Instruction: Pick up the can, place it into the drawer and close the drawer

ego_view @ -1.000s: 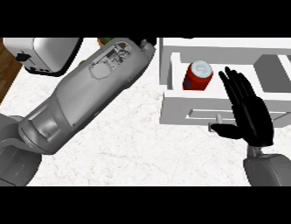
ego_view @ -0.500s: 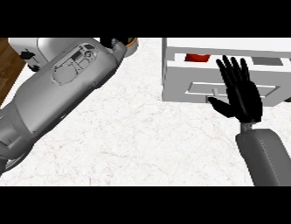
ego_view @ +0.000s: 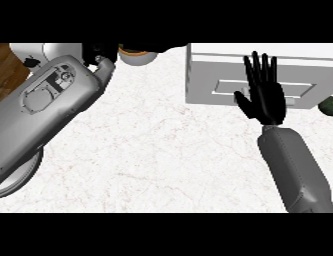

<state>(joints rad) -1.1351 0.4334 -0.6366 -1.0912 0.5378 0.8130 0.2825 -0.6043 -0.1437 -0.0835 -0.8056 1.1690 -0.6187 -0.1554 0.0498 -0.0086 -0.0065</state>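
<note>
One right hand (ego_view: 266, 97) flat on drawer (ego_view: 221, 75), avocado (ego_view: 332, 106) beside

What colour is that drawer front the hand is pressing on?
White. The drawer shows best in the head view, under the black right hand.

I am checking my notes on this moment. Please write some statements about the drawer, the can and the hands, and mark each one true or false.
1. The right hand lies flat on the drawer front. True.
2. The can stands on the counter. False: no can is visible.
3. The drawer is wide open. False: only its front shows, pushed in.
4. The right hand's fingers are straight. True.
5. The left hand rests on the drawer. False: it is far left of it.
</note>
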